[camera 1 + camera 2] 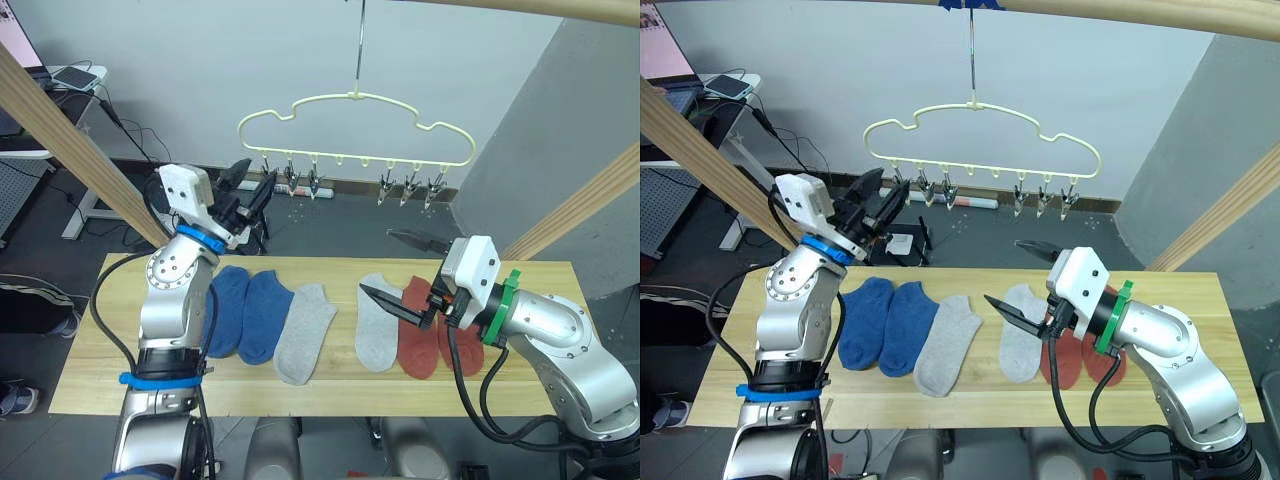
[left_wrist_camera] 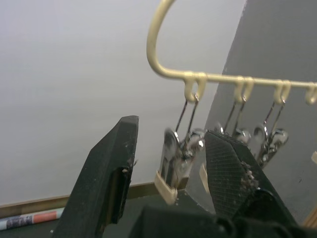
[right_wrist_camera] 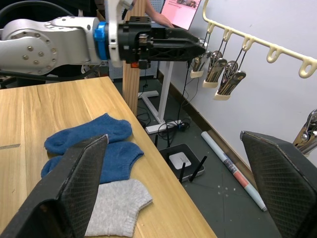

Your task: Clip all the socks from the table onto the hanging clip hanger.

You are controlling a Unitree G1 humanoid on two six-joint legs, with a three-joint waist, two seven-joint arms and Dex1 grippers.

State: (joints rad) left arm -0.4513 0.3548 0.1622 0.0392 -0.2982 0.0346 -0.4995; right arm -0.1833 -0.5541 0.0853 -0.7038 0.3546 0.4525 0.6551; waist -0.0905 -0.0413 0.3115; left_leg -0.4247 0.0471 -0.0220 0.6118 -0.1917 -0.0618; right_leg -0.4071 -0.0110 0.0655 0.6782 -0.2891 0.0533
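Note:
Six socks lie in a row on the table [image 1: 90, 375]: two blue socks [image 1: 248, 312] at the left, two light grey socks [image 1: 306, 332] in the middle, and two rust red socks [image 1: 418, 340] at the right. Above the table's far edge hangs the cream clip hanger [image 1: 355, 100], its metal clips [image 1: 290, 180] empty. My left gripper [image 1: 250, 188] is raised and open, and its fingers flank the leftmost clip [image 2: 173, 163] without touching it. Held wide open over the right grey sock [image 1: 1020, 340], my right gripper [image 1: 400, 270] has nothing in it.
Slanted pale wooden poles [image 1: 70, 140] rise at both sides, and a crossbar [image 1: 1120, 10] carries the hanger's hook. Behind the table are a white desk [image 1: 60, 95], cables and a small black device [image 3: 179, 161] on the dark floor.

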